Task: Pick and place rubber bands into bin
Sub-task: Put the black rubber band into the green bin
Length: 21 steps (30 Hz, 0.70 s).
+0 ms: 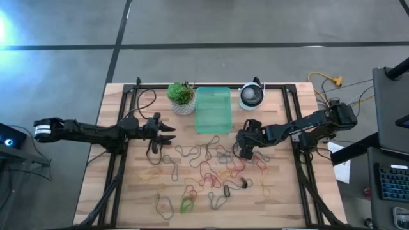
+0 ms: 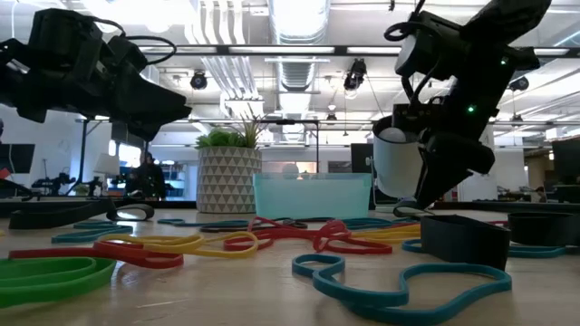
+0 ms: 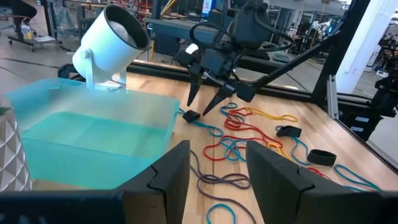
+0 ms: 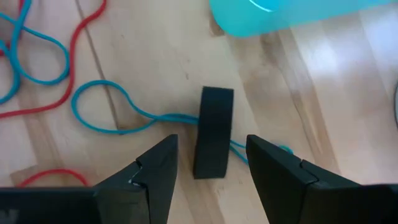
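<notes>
Here, right gripper [image 4: 208, 163] jaws open over black band [image 4: 213, 132] beside bin [image 1: 213, 109], left gripper [image 1: 171, 133] open.

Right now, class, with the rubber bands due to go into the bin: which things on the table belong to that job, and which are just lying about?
Belong to the job:
- rubber bands, scattered loose on the table
- bin, mint-green tray
- right gripper, open above a black band
- left gripper, open, waiting

Just lying about:
- potted plant
- round white device
- black cables
</notes>
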{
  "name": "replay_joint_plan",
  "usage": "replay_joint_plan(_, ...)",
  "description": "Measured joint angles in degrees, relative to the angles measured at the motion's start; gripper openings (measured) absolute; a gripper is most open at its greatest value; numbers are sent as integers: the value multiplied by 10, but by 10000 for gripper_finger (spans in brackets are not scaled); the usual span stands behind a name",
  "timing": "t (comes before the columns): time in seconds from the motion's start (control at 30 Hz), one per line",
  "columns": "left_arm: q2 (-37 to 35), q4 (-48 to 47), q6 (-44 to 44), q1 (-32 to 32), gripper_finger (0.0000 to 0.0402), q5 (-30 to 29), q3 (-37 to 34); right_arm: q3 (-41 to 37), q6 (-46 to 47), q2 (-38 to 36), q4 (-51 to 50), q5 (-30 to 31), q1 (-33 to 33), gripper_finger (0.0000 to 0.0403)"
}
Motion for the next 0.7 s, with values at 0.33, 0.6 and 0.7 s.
replay_joint_plan(0.33,-2,0,0,0,141,0,0,-19,-5,0,43,0,-13,175)
replay_joint_plan(0.6,-2,-1,0,0,141,0,1,-19,-5,0,47,0,-16,167)
replay_joint_plan(0.7,-3,0,0,0,141,0,1,-19,-5,0,47,-3,-16,164)
